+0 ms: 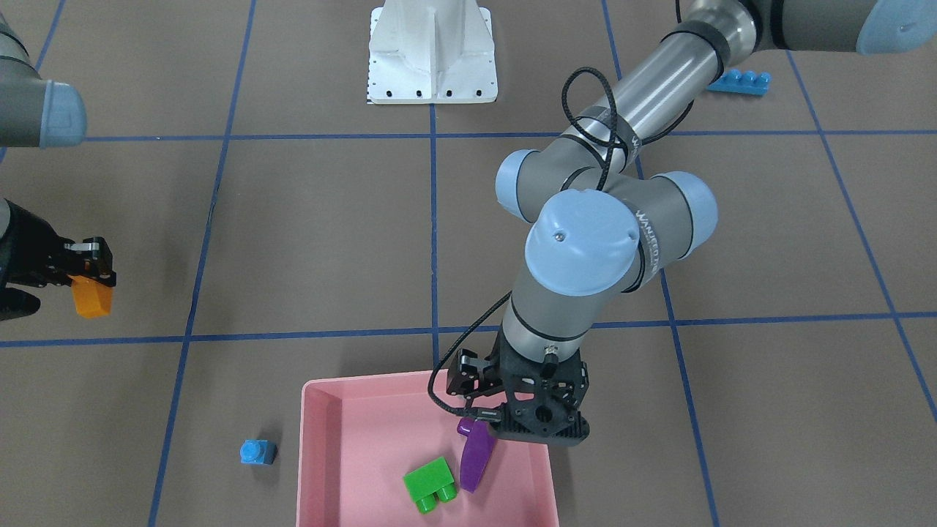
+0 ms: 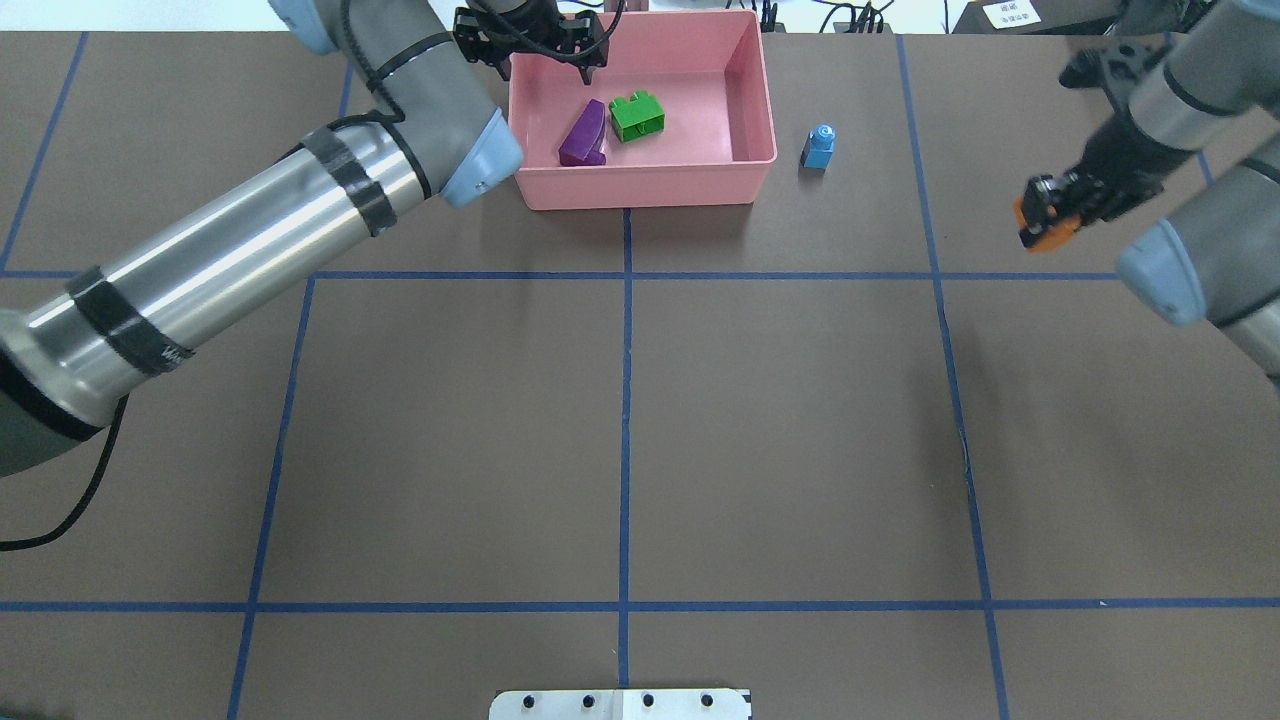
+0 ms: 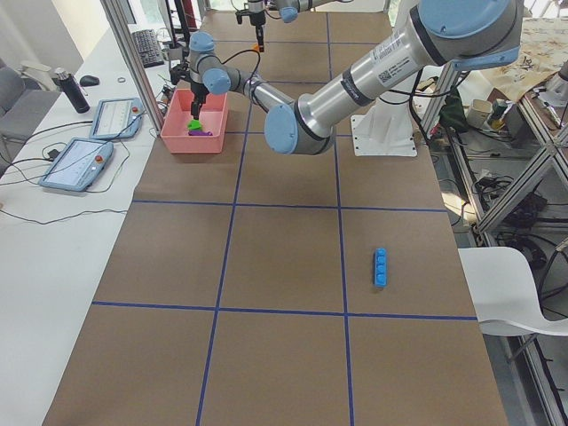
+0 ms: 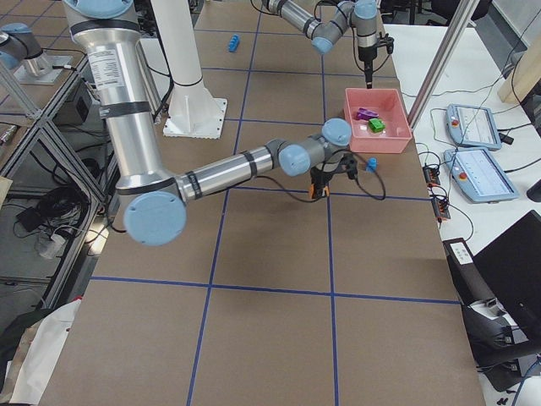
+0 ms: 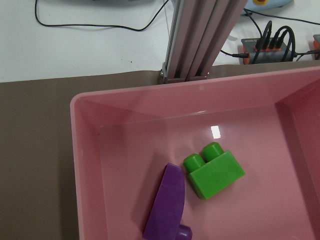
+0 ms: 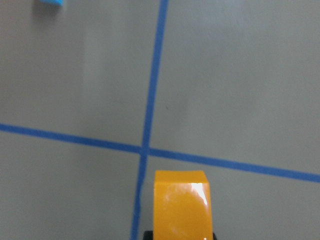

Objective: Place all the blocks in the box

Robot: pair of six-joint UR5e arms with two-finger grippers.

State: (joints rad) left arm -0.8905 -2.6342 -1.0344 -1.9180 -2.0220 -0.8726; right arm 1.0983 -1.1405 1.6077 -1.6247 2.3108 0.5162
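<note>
The pink box stands at the table's far edge. The purple sloped block and the green two-stud block lie side by side in it, also in the left wrist view. My left gripper hangs open and empty above the box's far left part. My right gripper is shut on the orange sloped block, held above the table right of the box. The tiny blue block stands just right of the box. The long blue block lies near my left arm's base.
A white metal base stands at the table's near middle edge. A metal post rises just behind the box, with cables and tablets on the white bench beyond it. Blue tape lines cross the brown table.
</note>
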